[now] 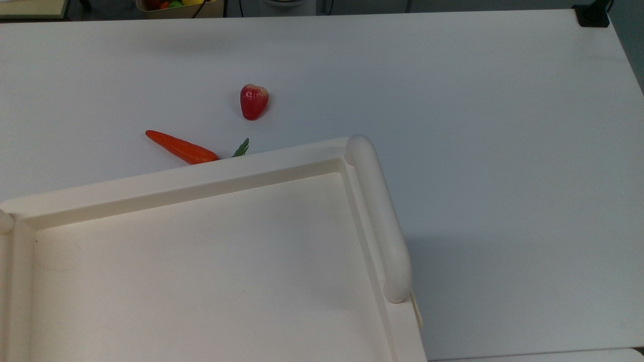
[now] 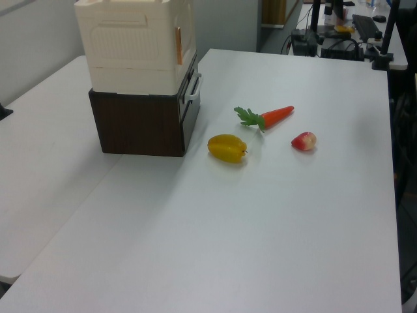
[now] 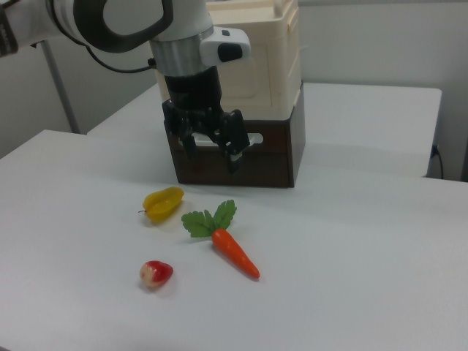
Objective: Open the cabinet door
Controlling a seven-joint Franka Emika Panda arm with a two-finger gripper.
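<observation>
Three toy foods lie on the white desk [image 3: 365, 241] before the large cream plastic cabinet [image 3: 270, 62], which sits on a dark brown wooden base [image 3: 270, 157] toward the desk's far edge in the right view: a yellow star-shaped fruit [image 3: 164, 202], an orange carrot with green leaves [image 3: 232, 251] and a red strawberry-like fruit [image 3: 156, 273]. The black two-finger gripper [image 3: 212, 155], fingers spread, hangs before the base's front. The thin cream cabinet door [image 2: 178, 44] shows edge-on in the left view. The desk's near half is open.

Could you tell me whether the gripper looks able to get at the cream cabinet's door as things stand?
Probably yes: in the right view the black two-finger gripper, fingers apart, hangs directly before the cream cabinet, and nothing stands between them.
</observation>
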